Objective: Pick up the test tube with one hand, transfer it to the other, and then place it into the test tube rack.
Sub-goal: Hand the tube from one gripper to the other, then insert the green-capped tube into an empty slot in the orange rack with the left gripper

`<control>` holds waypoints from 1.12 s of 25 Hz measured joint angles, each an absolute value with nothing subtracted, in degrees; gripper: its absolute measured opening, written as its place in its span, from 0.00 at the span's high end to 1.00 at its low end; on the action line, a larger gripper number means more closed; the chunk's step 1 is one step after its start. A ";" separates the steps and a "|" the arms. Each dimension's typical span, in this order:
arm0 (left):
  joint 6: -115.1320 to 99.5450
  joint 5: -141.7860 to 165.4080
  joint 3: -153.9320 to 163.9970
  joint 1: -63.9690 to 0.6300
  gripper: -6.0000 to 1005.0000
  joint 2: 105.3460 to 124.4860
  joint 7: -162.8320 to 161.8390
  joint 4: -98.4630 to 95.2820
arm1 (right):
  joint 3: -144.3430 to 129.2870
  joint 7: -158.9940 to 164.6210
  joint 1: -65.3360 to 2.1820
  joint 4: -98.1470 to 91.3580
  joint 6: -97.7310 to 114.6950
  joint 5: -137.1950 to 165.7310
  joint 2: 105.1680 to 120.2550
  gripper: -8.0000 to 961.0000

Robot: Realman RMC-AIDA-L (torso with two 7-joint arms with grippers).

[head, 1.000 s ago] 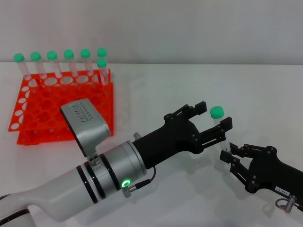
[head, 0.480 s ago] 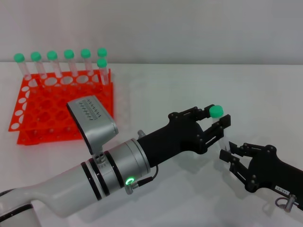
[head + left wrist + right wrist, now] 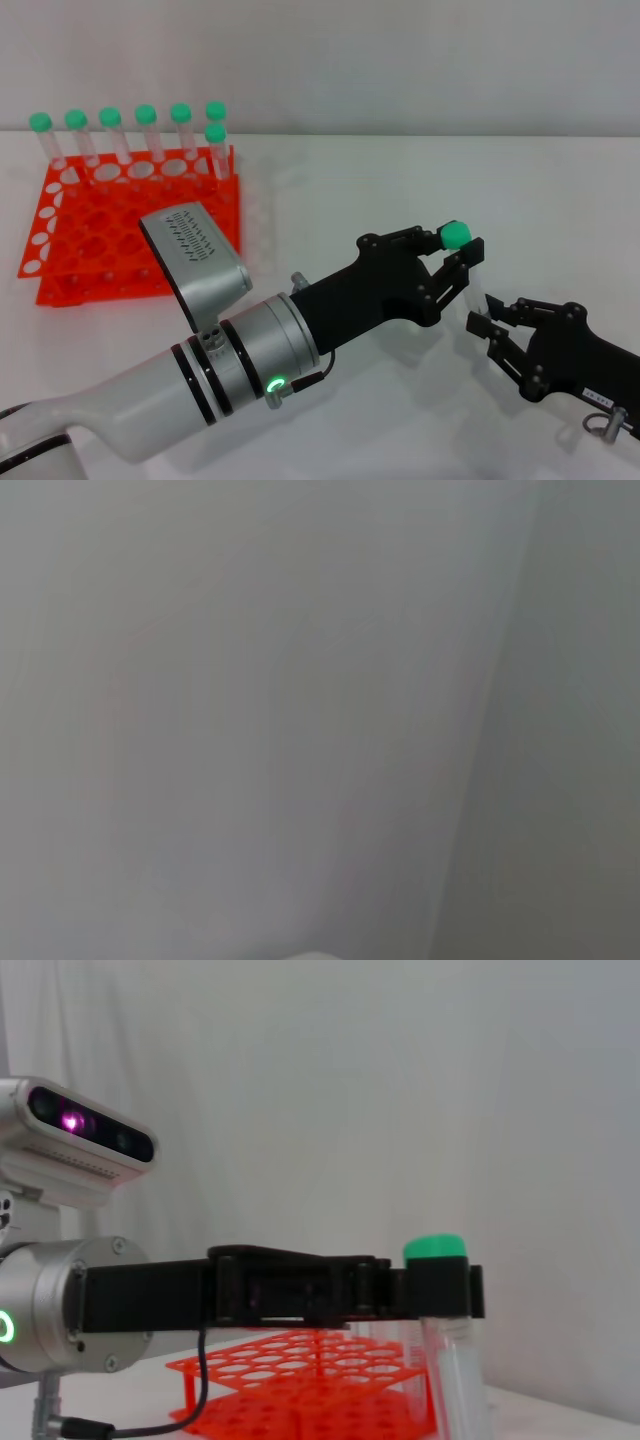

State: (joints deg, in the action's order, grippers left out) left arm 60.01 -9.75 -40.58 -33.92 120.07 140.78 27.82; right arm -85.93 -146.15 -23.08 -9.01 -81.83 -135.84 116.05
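The test tube [image 3: 472, 280], clear with a green cap [image 3: 456, 235], stands nearly upright above the table at the right. My left gripper [image 3: 458, 256] reaches in from the left and is shut on the tube just under the cap. My right gripper [image 3: 490, 318] holds the tube's lower end from the right. The right wrist view shows the tube [image 3: 452, 1370], its cap [image 3: 435, 1248] and the left gripper's fingers [image 3: 400, 1292] clamped around it. The orange-red test tube rack [image 3: 150, 235] stands at the far left. The left wrist view shows only a blank grey surface.
Several green-capped tubes [image 3: 146, 130] stand in the rack's back row, one more [image 3: 214, 150] just in front at its right end. The rack also shows low in the right wrist view [image 3: 290, 1385]. White table and a grey wall behind.
My left gripper closed its fingers around the tube under the cap. The right gripper stayed in place on the tube's lower end.
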 joint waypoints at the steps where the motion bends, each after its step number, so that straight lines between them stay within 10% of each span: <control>1: 60.18 -9.74 -40.58 -33.84 0.73 120.05 141.03 27.86 | -85.89 -146.47 -23.05 -9.02 -81.86 -135.88 116.04 0.80; 18: 73.56 -10.29 -67.31 -18.59 0.73 119.92 153.36 22.53 | -59.37 -147.20 -15.72 -8.16 -75.70 -136.31 115.45 0.48; 28: 72.05 -13.97 -82.21 -25.02 0.74 119.33 157.08 14.70 | -39.29 -154.85 -16.44 -4.95 -76.81 -136.33 115.53 0.13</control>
State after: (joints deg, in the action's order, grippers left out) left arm 72.05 -13.97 -82.21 -25.02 119.33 157.08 14.70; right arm -39.29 -154.85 -16.44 -4.95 -76.81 -136.33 115.53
